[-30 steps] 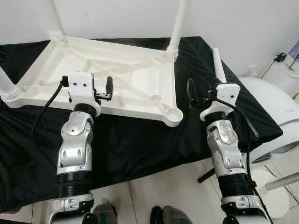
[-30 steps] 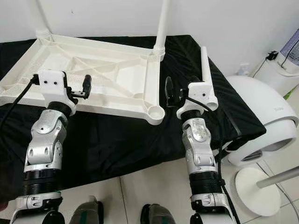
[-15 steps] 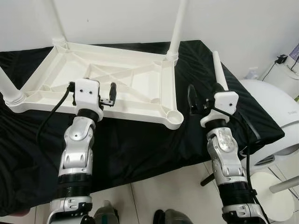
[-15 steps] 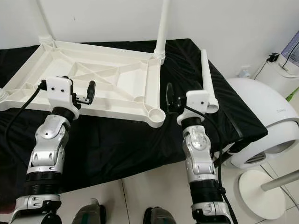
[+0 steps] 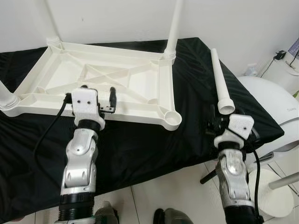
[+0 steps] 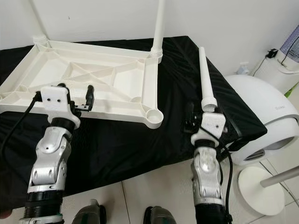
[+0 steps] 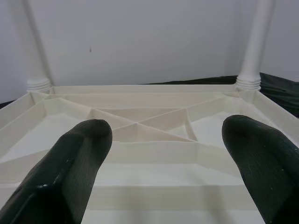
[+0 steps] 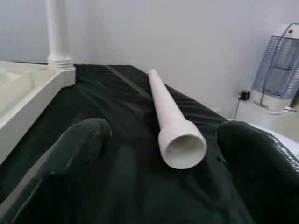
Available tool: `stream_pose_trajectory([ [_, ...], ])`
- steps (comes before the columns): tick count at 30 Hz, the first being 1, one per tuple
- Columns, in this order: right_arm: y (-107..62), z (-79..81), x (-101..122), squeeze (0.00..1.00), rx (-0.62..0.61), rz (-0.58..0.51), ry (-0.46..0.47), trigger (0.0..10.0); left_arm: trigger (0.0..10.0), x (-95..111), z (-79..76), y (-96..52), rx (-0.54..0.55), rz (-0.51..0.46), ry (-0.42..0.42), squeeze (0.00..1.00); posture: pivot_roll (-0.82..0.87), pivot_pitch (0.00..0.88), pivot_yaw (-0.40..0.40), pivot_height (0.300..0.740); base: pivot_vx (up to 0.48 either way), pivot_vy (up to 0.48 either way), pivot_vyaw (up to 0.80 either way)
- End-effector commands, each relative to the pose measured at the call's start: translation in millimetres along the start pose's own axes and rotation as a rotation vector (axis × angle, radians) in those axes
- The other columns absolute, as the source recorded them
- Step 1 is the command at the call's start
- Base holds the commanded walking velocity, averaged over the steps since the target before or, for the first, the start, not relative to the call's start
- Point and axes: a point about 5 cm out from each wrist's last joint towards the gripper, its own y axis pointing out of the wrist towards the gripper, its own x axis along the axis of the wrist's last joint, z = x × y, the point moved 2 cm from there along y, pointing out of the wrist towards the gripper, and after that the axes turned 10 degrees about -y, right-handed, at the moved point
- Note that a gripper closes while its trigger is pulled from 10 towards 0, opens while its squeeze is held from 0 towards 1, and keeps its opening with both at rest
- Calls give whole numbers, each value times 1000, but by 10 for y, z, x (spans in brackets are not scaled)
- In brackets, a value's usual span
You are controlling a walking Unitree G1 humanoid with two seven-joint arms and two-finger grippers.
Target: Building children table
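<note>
While the upturned white tabletop (image 5: 100, 84) lies on the black cloth (image 5: 140, 144) with three legs already standing in its corner sockets, I count one socket (image 5: 174, 116) empty, the near corner on my right side. The fourth leg (image 5: 219, 81) lies loose on the cloth, well apart from the tabletop, wide end toward me. So I judge the build about three quarters done (one leg left to pick up and seat).

My right gripper (image 8: 154, 154) sits low at the cloth's near edge, just short of the leg's wide mouth, fingers (image 8: 79, 140) spread wide with nothing between them and the leg lined up in the gap. My left gripper (image 7: 163, 154) hovers at the tabletop's near rim, forearm roughly level, fingers (image 7: 79, 149) wide apart and empty too.
</note>
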Motion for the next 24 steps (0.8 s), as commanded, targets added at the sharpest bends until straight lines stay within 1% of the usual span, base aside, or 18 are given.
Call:
stream_pose_trajectory([
  [1,-14,-39,-15,0,-26,18,30,10000,10000,11,-104,-22,-89,-1,33,0,-18,87,0,740,0,0,0],
  [2,-8,-43,-35,0,-28,32,54,10000,10000,10,-117,-23,-112,5,49,0,-18,89,2,740,0,0,0],
  [3,-8,-43,-35,0,-28,32,54,10000,10000,10,-117,-23,-112,5,49,0,-18,89,2,740,0,0,0],
  [4,3,-47,-48,0,-30,42,74,10000,10000,11,-127,-19,-125,9,60,0,-18,91,4,740,0,0,0],
  [5,26,-52,-59,0,-30,53,99,10000,10000,32,-154,-10,-143,4,86,0,-15,98,1,740,0,0,0],
  [6,26,-52,-59,0,-30,53,99,10000,10000,32,-154,-10,-143,4,86,0,-15,98,1,740,0,0,0],
  [7,50,-53,-61,0,-23,59,108,10000,10000,56,-175,0,-156,-1,108,0,-12,105,-1,740,0,0,0],
  [9,50,-53,-61,0,-23,59,108,10000,10000,56,-175,0,-156,-1,108,0,-12,105,-1,740,0,0,0],
  [10,65,-62,-71,0,-24,68,124,10000,10000,79,-184,4,-161,-4,118,0,-10,107,-3,740,0,0,0],
  [11,86,-50,-112,0,-1,90,147,10000,10000,99,-203,-13,-173,-4,134,0,-2,108,-7,740,0,0,0],
  [12,92,-25,-142,0,19,107,174,10000,10000,98,-209,-25,-172,-3,137,0,1,111,-5,740,0,0,0],
  [15,96,8,-157,0,45,117,196,10000,10000,94,-221,-38,-172,1,133,0,3,111,-5,740,0,0,0],
  [17,145,49,-157,0,74,121,254,10000,10000,103,-279,-66,-181,3,142,0,18,114,-7,740,0,0,0],
  [20,167,58,-155,0,80,121,274,10000,10000,108,-300,-75,-185,4,142,0,18,114,-7,740,0,0,0],
  [21,203,64,-152,0,86,121,293,10000,10000,117,-319,-80,-191,2,144,0,26,114,-7,740,0,0,0],
  [23,203,64,-152,0,86,121,293,10000,10000,117,-319,-80,-191,2,144,0,26,114,-7,740,0,0,0],
  [24,257,55,-147,0,84,118,303,10000,10000,128,-326,-79,-195,-1,154,0,31,113,-6,740,0,0,0],
])
